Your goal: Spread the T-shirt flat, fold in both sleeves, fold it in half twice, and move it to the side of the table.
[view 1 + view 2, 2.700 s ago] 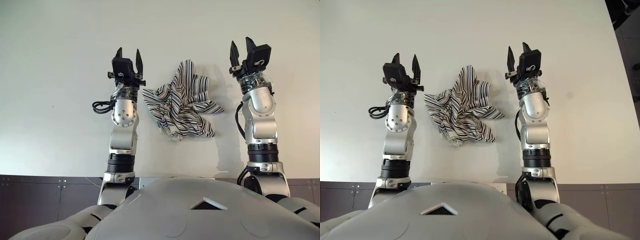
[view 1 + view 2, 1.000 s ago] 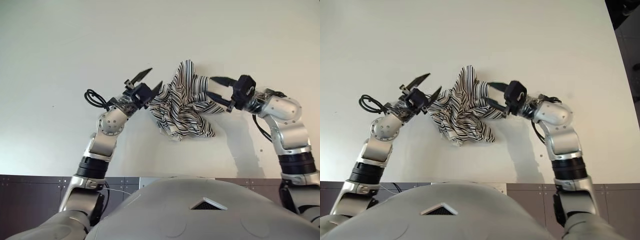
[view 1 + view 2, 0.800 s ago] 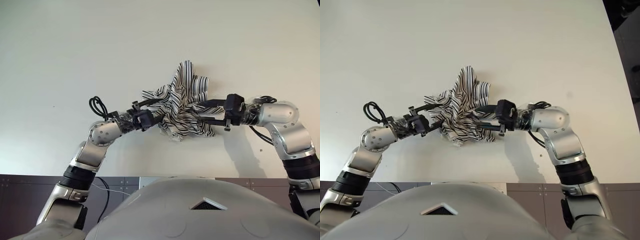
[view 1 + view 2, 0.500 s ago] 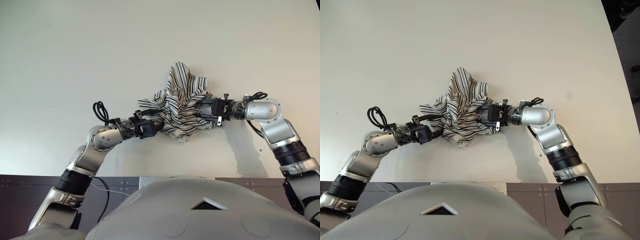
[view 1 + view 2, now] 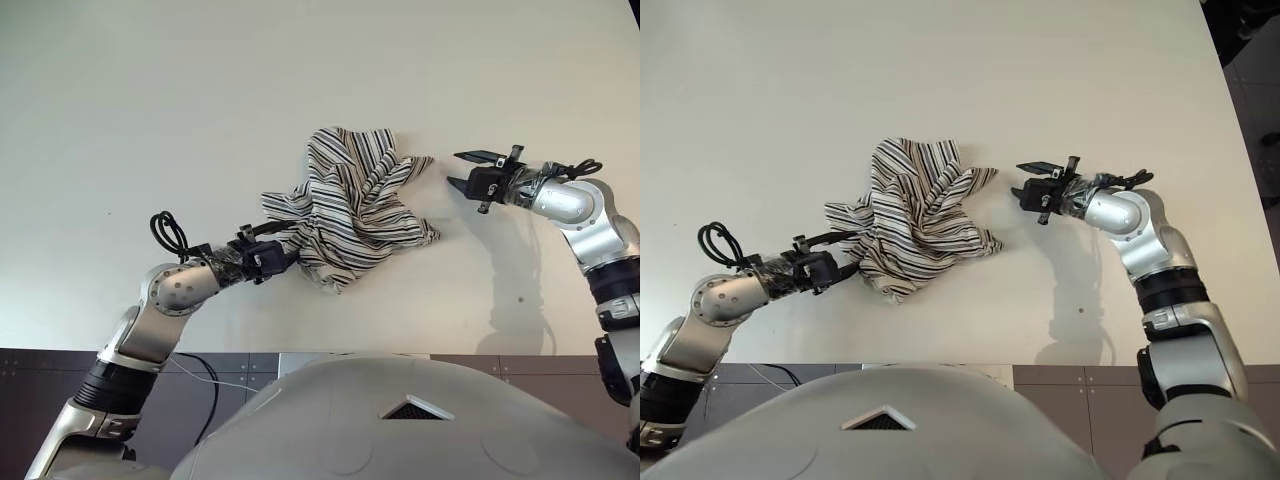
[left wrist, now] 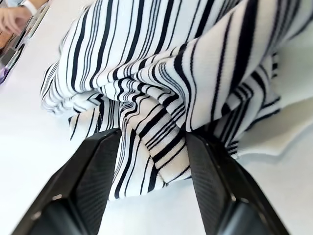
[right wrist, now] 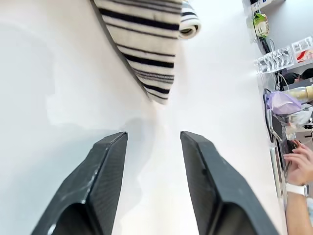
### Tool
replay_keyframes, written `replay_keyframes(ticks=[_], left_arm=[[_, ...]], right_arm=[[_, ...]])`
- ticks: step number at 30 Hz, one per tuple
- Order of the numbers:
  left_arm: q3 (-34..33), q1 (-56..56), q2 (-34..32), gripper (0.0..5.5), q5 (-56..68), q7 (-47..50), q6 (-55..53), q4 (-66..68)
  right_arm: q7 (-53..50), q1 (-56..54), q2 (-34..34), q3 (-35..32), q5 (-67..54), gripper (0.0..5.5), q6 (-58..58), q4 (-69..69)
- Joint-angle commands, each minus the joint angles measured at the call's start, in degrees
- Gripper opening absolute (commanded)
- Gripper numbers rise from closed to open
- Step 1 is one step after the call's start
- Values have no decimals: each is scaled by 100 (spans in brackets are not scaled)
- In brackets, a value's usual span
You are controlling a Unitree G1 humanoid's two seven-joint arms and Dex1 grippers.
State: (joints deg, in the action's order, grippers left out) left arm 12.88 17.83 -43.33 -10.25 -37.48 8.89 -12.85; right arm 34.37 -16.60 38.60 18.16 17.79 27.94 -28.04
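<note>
The crumpled striped T-shirt [image 5: 350, 205] lies on the table [image 5: 150, 100], its near left fold clamped in the left pincer [image 5: 280, 254], while the right pincer [image 5: 453, 168] hovers spread and empty just right of it.

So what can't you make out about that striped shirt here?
T-shirt sleeves and neck: eye views, lost in its own crumpled folds.
The shirt's whole outline: both wrist views, cut off by the picture edges.
Background clutter: right wrist view, too small and cut by the edge.

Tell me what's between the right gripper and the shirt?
Only bare table lies between the right gripper and the shirt; the right wrist view shows it.
</note>
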Motion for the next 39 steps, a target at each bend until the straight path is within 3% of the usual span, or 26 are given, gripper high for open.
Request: replay_keyframes(ticks=[1,4,8,10,17,24,28,35,37,39], left_arm=[[137,243,-119,241,-45,-317,-515,75],[268,326,-56,241,227,-499,-578,-63],[502,316,66,241,621,-733,-785,-439],[636,191,206,241,859,-817,-1037,-746],[617,283,-206,241,631,-991,-1023,-850],[-130,278,-23,241,934,-544,-1409,-234],[-515,92,445,241,1300,-85,-1893,-101],[-1666,-631,1464,241,3180,552,-3437,-671],[-1656,-735,1313,241,3004,553,-3399,-712],[-1294,-595,782,241,2150,282,-2551,-674]], right_arm=[[1126,342,-285,-403,-2249,200,-1134,1763],[2177,615,-61,-169,-3501,200,-2210,3231],[2871,725,230,132,-3344,200,-2636,3557],[2929,721,283,330,-2790,200,-2314,3235],[1846,388,2,824,-642,200,-702,1400],[43,1,112,719,791,200,-60,271],[-443,54,87,547,902,200,-249,156],[-428,261,2,-102,9,200,-332,792],[-522,301,15,-216,-17,200,-217,957],[-463,307,-17,-344,-207,200,-153,1140]])
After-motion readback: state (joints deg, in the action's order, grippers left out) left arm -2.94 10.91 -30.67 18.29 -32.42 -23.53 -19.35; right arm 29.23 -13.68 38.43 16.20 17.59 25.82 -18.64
